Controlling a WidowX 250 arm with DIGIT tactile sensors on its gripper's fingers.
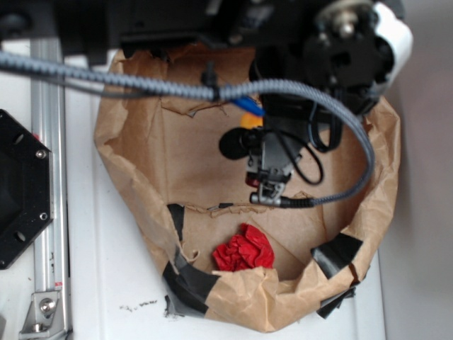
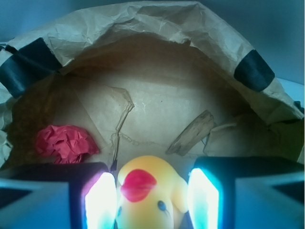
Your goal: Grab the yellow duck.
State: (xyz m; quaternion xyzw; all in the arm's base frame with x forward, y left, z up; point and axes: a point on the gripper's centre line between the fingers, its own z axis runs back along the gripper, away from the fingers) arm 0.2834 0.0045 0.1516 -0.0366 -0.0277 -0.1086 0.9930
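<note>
The yellow duck (image 2: 150, 191), with its orange-red beak, fills the space between my two glowing pads (image 2: 101, 200) in the wrist view, touching both. My gripper (image 2: 152, 202) is shut on it. In the exterior view only a sliver of the yellow duck (image 1: 249, 120) shows beneath the blue fingertips of my gripper (image 1: 249, 112), near the back of the brown paper nest (image 1: 283, 301); the arm hides the rest of the duck.
A red crumpled paper wad (image 1: 244, 249) (image 2: 64, 143) lies near the nest's front wall. A brown paper flap (image 2: 193, 133) lies ahead on the right. Black tape patches (image 1: 338, 251) mark the raised paper rim (image 2: 143, 19). A metal rail (image 1: 46, 177) runs at the left.
</note>
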